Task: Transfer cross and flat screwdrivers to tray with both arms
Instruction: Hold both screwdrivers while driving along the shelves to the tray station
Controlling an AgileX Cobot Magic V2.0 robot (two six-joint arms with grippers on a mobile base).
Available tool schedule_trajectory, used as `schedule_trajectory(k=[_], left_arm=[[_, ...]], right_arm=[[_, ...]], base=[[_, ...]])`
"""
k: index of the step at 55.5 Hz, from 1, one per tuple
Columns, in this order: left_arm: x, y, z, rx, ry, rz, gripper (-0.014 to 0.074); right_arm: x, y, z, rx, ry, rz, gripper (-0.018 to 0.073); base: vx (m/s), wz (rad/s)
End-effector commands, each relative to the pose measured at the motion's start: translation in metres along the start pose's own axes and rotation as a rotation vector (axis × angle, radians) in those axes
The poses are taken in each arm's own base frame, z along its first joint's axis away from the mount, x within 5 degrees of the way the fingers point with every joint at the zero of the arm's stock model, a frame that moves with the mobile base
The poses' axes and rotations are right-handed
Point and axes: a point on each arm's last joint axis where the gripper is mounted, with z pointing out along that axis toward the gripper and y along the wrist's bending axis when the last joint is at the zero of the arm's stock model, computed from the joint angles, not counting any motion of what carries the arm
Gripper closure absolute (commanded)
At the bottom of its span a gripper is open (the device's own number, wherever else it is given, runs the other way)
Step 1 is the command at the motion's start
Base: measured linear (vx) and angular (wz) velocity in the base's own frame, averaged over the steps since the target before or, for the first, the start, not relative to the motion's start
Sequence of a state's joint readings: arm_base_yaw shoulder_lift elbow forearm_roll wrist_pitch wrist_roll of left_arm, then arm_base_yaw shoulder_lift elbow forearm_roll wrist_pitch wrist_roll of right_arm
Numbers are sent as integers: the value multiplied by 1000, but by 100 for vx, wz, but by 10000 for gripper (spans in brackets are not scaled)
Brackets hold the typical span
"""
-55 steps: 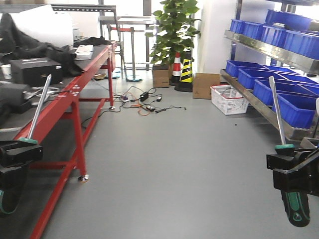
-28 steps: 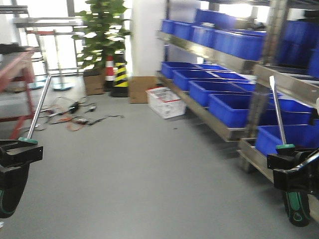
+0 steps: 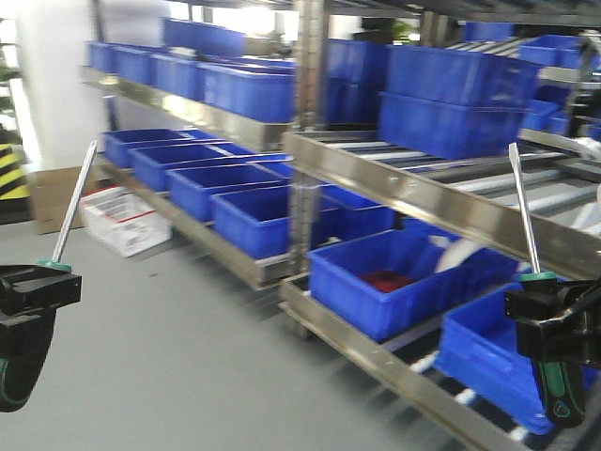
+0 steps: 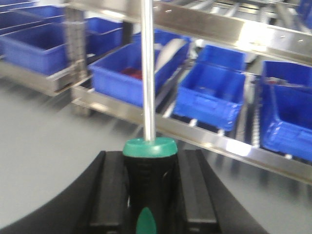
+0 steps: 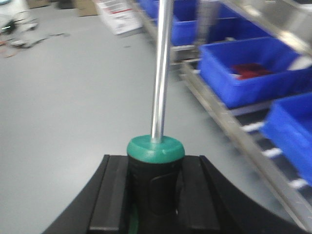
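Note:
My left gripper (image 3: 33,289) is shut on the black-and-green handle of one screwdriver (image 3: 73,202), whose silver shaft points up. The left wrist view shows the handle (image 4: 148,175) clamped between both fingers. My right gripper (image 3: 549,315) is shut on the handle of the other screwdriver (image 3: 522,211), shaft also upright. The right wrist view shows that handle (image 5: 155,178) gripped between both fingers. Which screwdriver is cross and which is flat cannot be told. The grey tray is out of view.
A steel rack (image 3: 413,193) with several blue plastic bins (image 3: 385,277) fills the middle and right, close ahead of both grippers. One bin holds red parts (image 3: 383,280). A white crate (image 3: 122,221) and a cardboard box (image 3: 52,197) stand on the grey floor at the left.
The whole view has swung right: the red table has left the frame and the rack with blue bins is now close ahead. Both grippers keep holding their screwdrivers.

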State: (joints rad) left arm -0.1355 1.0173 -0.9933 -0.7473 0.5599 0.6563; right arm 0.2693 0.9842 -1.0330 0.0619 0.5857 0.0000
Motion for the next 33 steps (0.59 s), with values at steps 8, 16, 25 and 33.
schedule_trajectory(k=[8, 16, 25, 33], left_arm=[[-16, -3, -10, -14, -107, -18, 594], [-16, -3, -10, -14, -107, -18, 594], [-16, -3, -10, -14, -107, -18, 594], [-16, -3, -10, -14, -107, -18, 594]], right_arm=[[-18, 0, -11, 1, -137, -8, 567], [-18, 0, -11, 1, -137, -8, 567], [-18, 0, -11, 1, -137, -8, 567], [-18, 0, -11, 1, -137, -8, 567]], base=[[45, -76], [42, -79], [40, -84], [39, -93]])
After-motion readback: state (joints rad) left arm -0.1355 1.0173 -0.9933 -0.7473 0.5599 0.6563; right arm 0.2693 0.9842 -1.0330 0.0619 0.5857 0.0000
